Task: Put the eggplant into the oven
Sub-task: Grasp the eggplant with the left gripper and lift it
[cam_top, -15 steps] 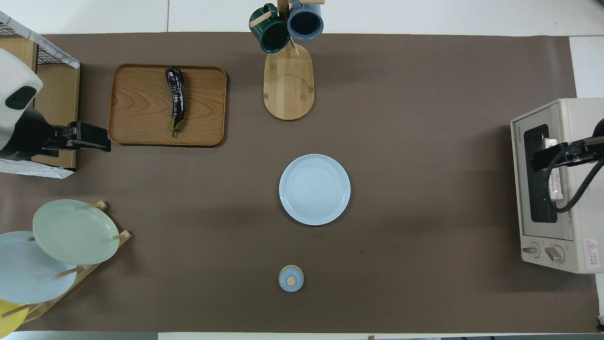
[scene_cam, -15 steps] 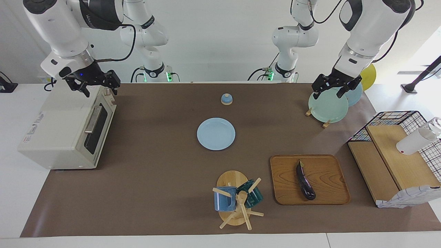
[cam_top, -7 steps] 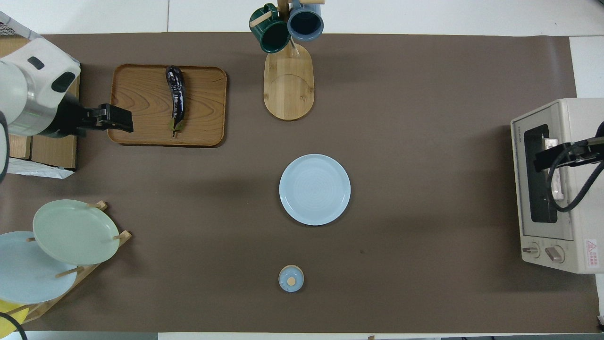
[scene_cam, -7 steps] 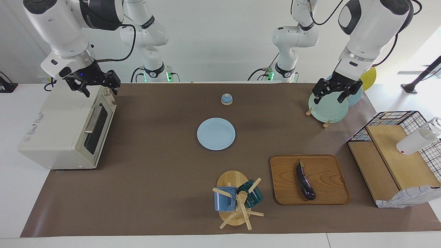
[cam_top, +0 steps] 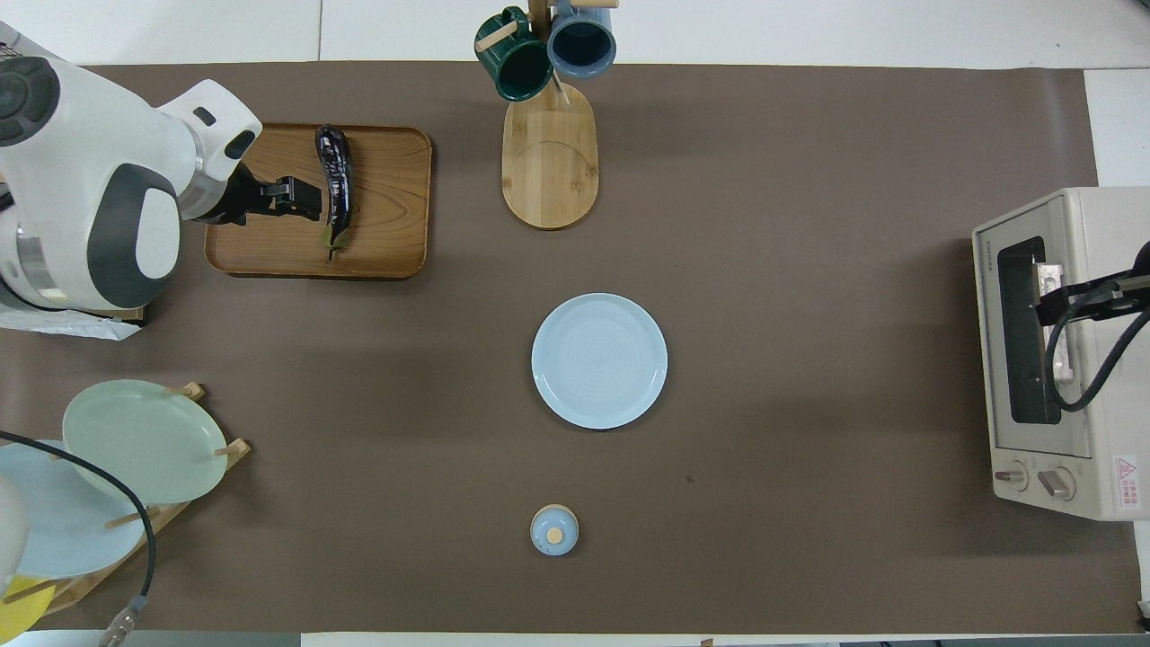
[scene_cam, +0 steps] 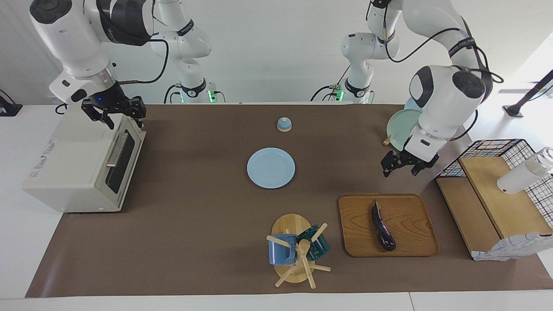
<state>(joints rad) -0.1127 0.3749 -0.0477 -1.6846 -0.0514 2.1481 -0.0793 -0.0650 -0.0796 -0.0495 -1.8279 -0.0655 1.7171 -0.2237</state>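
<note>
While the boxy cream-white toaster oven sits at my right arm's end of the brown-covered table, its dark glass door is closed with the metal bar handle across it, and two knobs show on its front panel in the overhead view. My right pincer hangs over the oven's top edge near the door, its two fingers spread with nothing between them. Toward my left arm's end lies the rounded rectangular wooden tray, and on it the eggplant: slim, long, slightly curved, glossy purple-black, with a thin pointed stem end aimed toward me. It rests lengthwise across the tray's middle, touching nothing but the wood. My left pincer is up in the air with its fingers parted and empty; it is over the wooden tray just beside the eggplant, clear of it. A round pale blue plate lies at the table's middle, and a small blue domed lid with a wooden knob sits nearer to me than the plate
</note>
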